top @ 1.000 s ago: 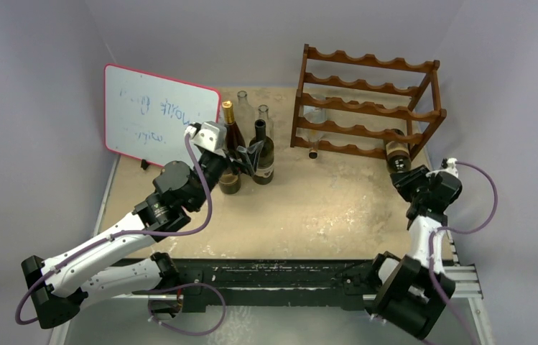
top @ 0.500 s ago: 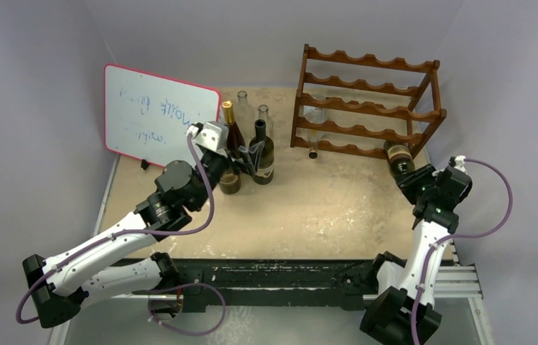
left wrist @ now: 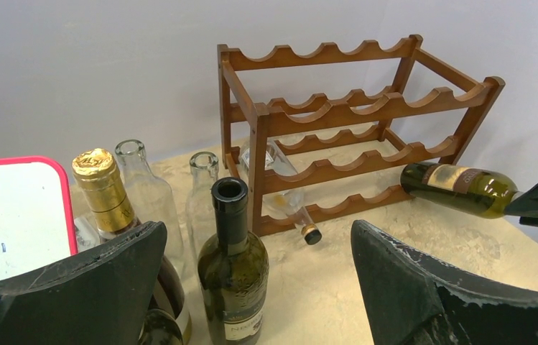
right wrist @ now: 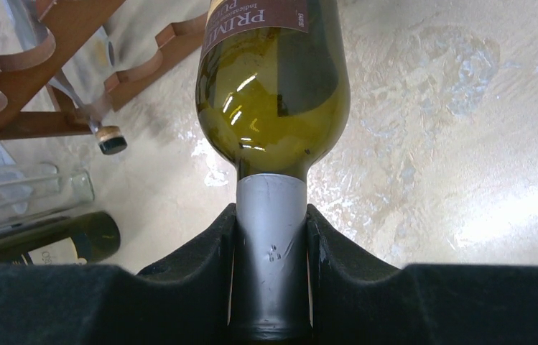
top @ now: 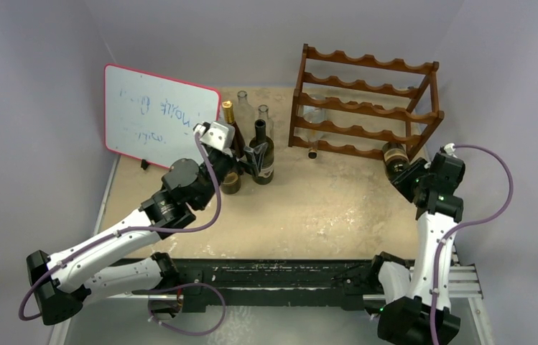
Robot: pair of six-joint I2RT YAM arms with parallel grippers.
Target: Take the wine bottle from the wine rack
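Wine bottle (top: 395, 154) of dark green glass is lying at the right end of the wine rack (top: 366, 108), down by its lowest scalloped rail. My right gripper (top: 404, 178) is pinching its neck. My left gripper (top: 257, 154) is hovering with its fingers spread by a cluster of standing bottles (top: 264, 171), in front of a red-edged whiteboard (top: 154, 118). All of this is sitting on a mottled beige table (top: 323, 208).

From my left wrist, I am seeing the reddish wooden rack's wavy tiers, the green bottle tilting outward at its bottom right corner, and a clear glass bottle (left wrist: 280, 194) resting on a lower tier. My broad black fingers (left wrist: 108, 273) are standing wide apart around a dark, open-mouthed bottle (left wrist: 231, 251); a gold-foiled bottle (left wrist: 104, 187) is standing beside it.

From my right wrist, my rough black pads (right wrist: 201, 266) are pressing on both sides of the silver-foiled neck, with the rounded green shoulder and maroon label rising above them.
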